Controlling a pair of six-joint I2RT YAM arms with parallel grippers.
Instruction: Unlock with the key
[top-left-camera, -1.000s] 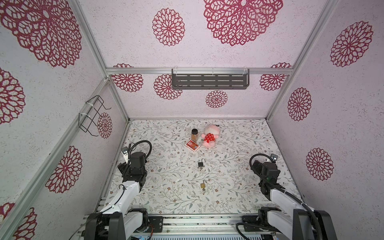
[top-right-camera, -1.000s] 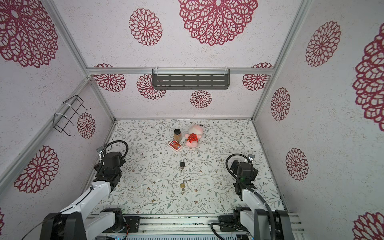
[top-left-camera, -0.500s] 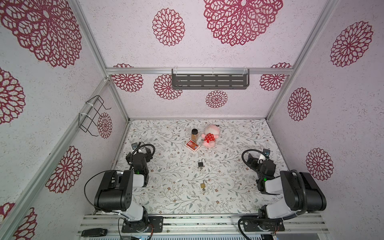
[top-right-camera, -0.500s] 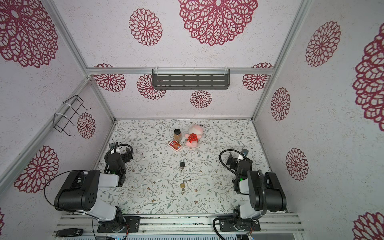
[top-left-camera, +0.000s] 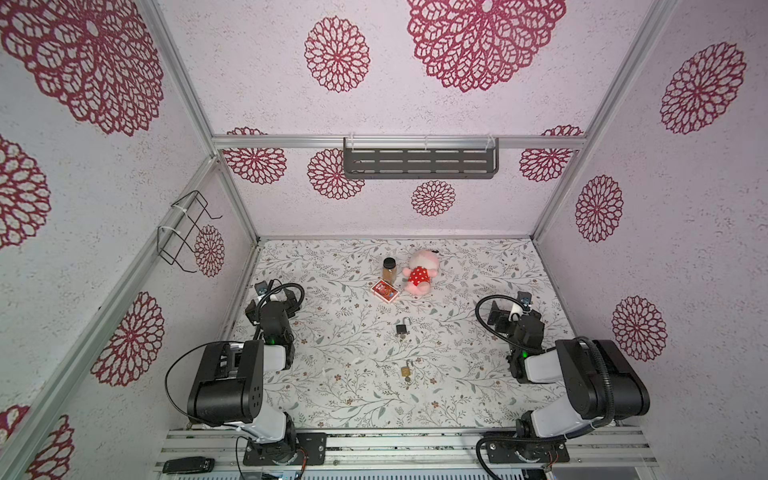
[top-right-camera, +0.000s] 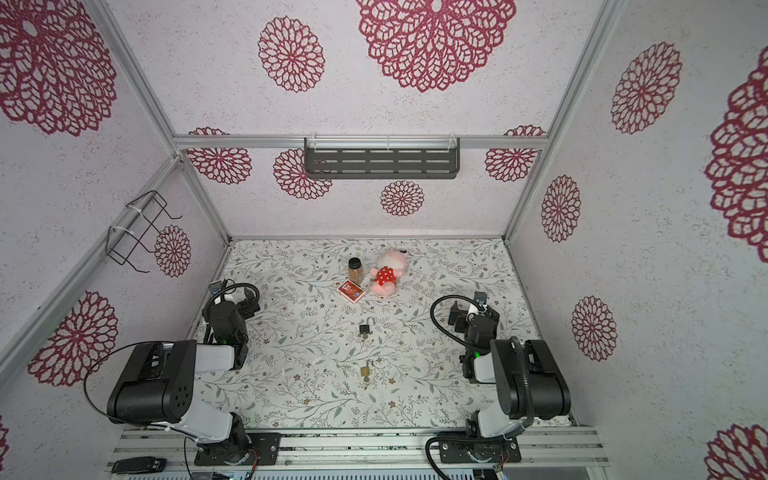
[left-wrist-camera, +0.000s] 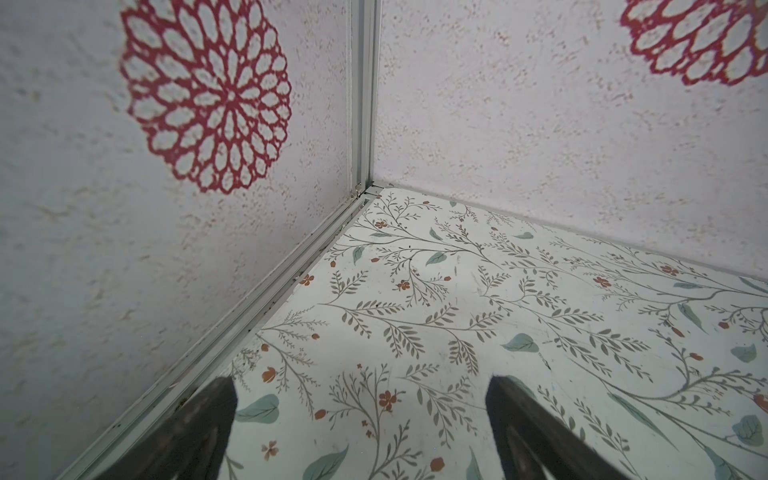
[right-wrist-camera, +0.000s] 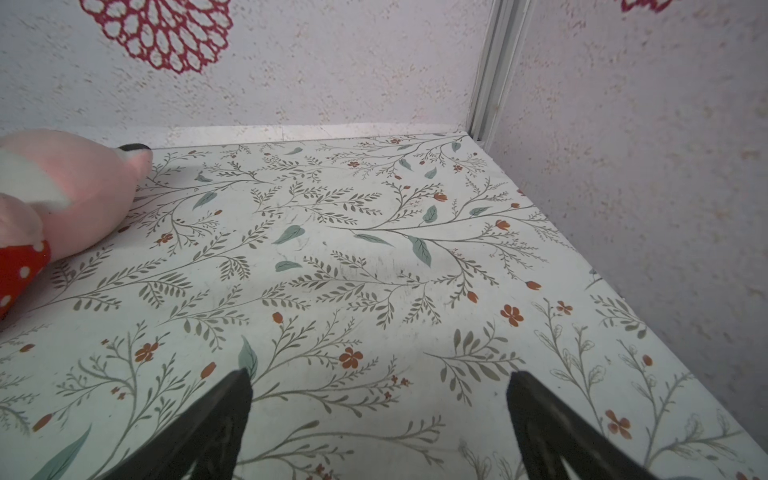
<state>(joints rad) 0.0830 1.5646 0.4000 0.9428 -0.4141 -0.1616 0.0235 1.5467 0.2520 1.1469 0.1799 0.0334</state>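
Two small padlocks lie mid-table in both top views: a black padlock (top-left-camera: 401, 329) (top-right-camera: 365, 329) and, nearer the front, a brass padlock (top-left-camera: 406, 370) (top-right-camera: 365, 369). A tiny key-like piece (top-left-camera: 407, 379) shows at the brass lock's near end, too small to tell more. My left gripper (top-left-camera: 292, 297) (left-wrist-camera: 361, 386) hovers open by the left wall, far from both locks. On the right side my right gripper (top-left-camera: 498, 316) (right-wrist-camera: 380, 378) is open too. Only patterned table shows between each pair of fingers.
Behind the locks lie a red card box (top-left-camera: 385, 291), a brown jar with a black lid (top-left-camera: 389, 269) and a pink plush toy (top-left-camera: 419, 276) (right-wrist-camera: 62, 195). A grey shelf (top-left-camera: 419, 162) hangs on the back wall and a wire rack (top-left-camera: 187, 232) on the left wall.
Both arms have lifted from a low stretched pose into a folded one, elbows raised toward the camera. The grippers stayed open and shifted slightly back. The padlocks have not moved.
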